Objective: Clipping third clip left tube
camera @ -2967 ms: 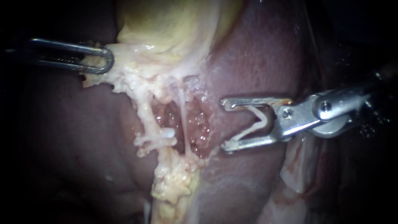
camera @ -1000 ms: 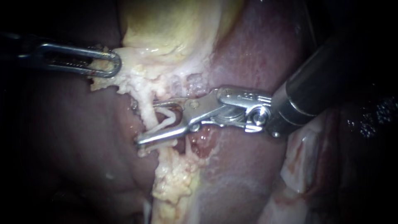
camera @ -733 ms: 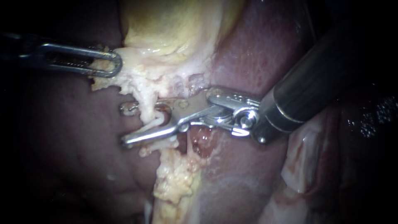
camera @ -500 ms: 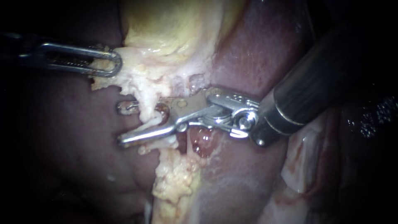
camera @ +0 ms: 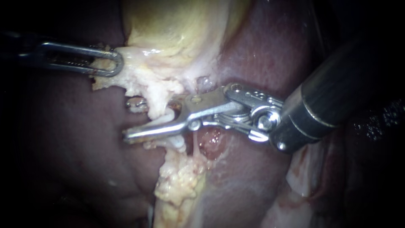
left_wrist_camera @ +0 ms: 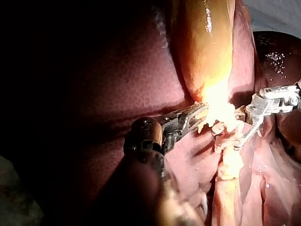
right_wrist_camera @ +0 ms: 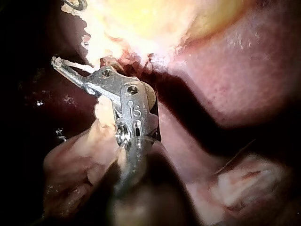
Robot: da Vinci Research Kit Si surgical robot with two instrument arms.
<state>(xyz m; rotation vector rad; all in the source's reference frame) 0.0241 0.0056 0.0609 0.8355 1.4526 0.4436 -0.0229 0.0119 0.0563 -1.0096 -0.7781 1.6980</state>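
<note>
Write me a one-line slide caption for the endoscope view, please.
Right instrument holds a white clip astride the pale tube while the left instrument grips fatty tissue beneath the gallbladder.

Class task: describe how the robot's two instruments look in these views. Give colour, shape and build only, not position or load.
The left instrument ends in a slim silver pincer shaped like a long rounded loop, with an open slot and fine ridges inside. The right instrument has a thick, dark cylindrical shaft with a pale ring, a shiny silver hinge with round pins, and a long, thin silver pincer.
</note>
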